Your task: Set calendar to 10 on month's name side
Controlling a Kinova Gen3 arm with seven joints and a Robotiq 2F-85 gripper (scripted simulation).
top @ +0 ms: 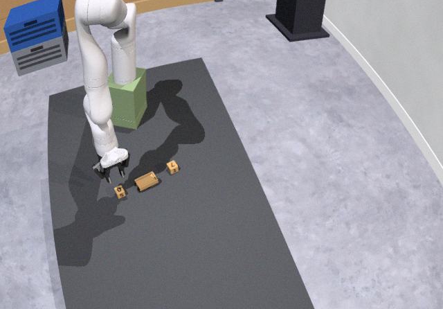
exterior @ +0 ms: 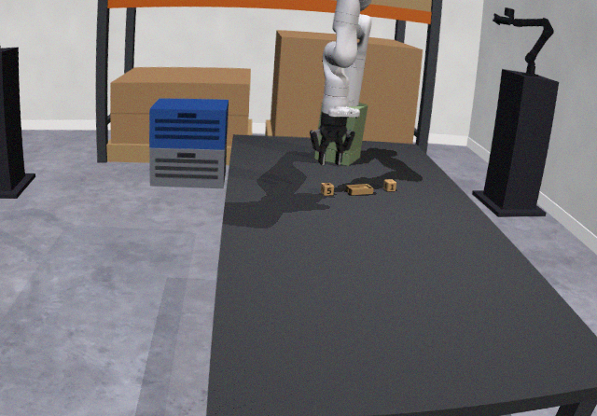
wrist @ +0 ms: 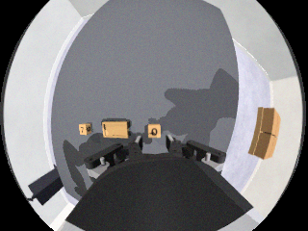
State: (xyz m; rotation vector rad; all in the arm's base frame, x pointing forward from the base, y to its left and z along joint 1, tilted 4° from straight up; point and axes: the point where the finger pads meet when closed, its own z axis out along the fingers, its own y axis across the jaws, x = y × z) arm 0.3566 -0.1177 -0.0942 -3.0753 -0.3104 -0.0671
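A small wooden tray [top: 146, 181] [exterior: 361, 192] [wrist: 115, 129] lies flat and empty on the dark table; the month's name cannot be read. One wooden cube [top: 120, 192] [exterior: 327, 189] [wrist: 154, 131] stands beside it, at its left in the top and exterior views, with a 0 on top and a 5 on the side facing the exterior camera. The other cube [top: 172, 167] [exterior: 390, 186] [wrist: 85, 129] stands at the tray's other side, with a 7 on top and a 1 on its front. My gripper [top: 115, 179] [exterior: 331, 162] [wrist: 154, 141] is partly open and empty, pointing down above the table near the 0-and-5 cube.
The green arm base [top: 129, 105] [exterior: 355, 136] stands at the table's back end. The dark table [top: 185, 244] [exterior: 376, 281] extends toward the exterior camera. Blue and grey crates [top: 37, 30] [exterior: 187, 131] and black pedestals stand off the table.
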